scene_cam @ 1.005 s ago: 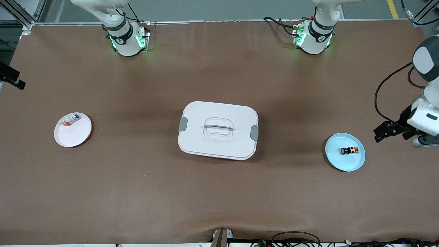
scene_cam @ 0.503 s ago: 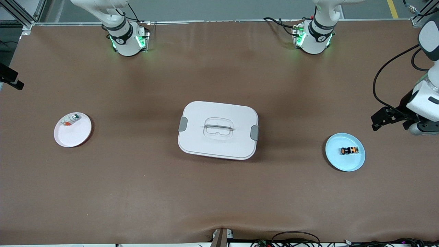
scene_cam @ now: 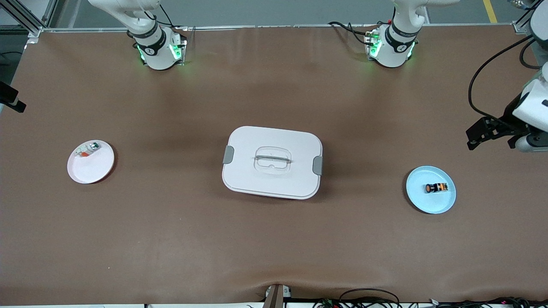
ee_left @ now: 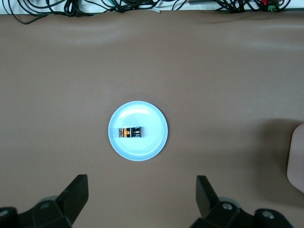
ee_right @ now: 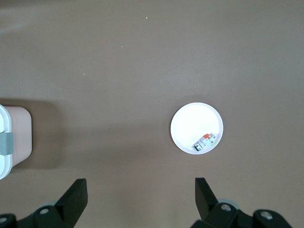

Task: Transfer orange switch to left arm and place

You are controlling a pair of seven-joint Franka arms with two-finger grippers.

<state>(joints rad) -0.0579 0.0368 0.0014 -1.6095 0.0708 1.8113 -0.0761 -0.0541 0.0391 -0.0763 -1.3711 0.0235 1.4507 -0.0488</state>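
Hovering high over the table's end on its own side, the left gripper (scene_cam: pixel 481 136) is spread wide and carrying nothing, with a black and orange battery (scene_cam: pixel 436 187) lying on its side on the pale blue plate (scene_cam: pixel 445 205) below, toward the left arm's end of the table. To do this pickup well, I judge the gripper needs to be coming straight down over the plate, fingers (ee_left: pixel 76 192) straddling the little black barrel across its narrow width, not along it, and closing gently so it is not rolling away on the slick plate. The right gripper (ee_right: pixel 140 190) is waiting, also spread and empty, over the bare table near the white plate (scene_cam: pixel 96 173) that is holding a small white part (scene_cam: pixel 87 149). The white box (scene_cam: pixel 272 161) is sitting in the middle between both plates, so any handover should be going well above its lid. The brown mat (scene_cam: pixel 274 248) is looking slightly rippled near the front edge, with cables (scene_cam: pixel 368 299) trailing along it.
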